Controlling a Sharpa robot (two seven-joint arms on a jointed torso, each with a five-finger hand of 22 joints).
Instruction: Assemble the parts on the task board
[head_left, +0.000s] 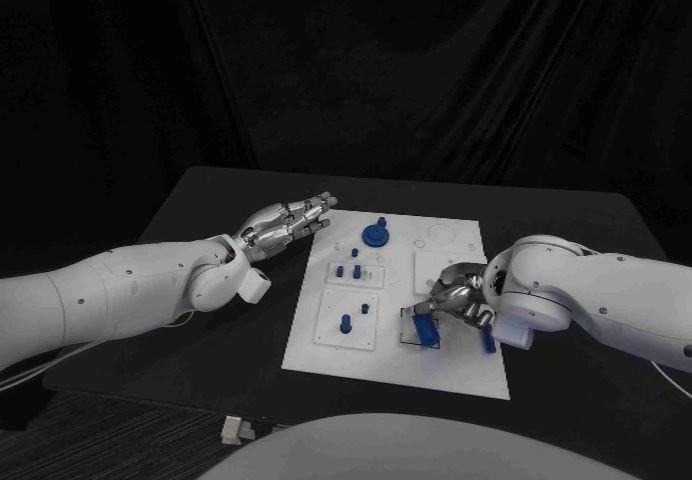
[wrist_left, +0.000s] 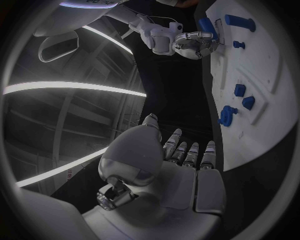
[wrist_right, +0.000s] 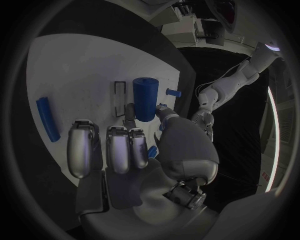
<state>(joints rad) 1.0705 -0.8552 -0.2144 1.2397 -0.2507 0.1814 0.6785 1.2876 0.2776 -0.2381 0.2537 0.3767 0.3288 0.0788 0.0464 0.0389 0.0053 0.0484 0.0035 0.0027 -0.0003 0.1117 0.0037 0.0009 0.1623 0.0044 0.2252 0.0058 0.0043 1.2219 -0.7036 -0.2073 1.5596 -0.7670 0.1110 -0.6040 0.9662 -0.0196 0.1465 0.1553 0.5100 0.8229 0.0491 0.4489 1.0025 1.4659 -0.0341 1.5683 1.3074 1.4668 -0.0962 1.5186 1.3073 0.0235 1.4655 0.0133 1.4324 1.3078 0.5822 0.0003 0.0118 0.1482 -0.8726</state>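
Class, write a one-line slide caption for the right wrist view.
Right hand pinches a blue cylinder over the white task board; a blue bar lies nearby.

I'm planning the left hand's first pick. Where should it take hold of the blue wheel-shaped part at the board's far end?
Probably by the upright stem of the wheel-shaped part, pinched from above: the disc seems to lie flat on the board, so its rim offers little. The left hand hovers nearby.
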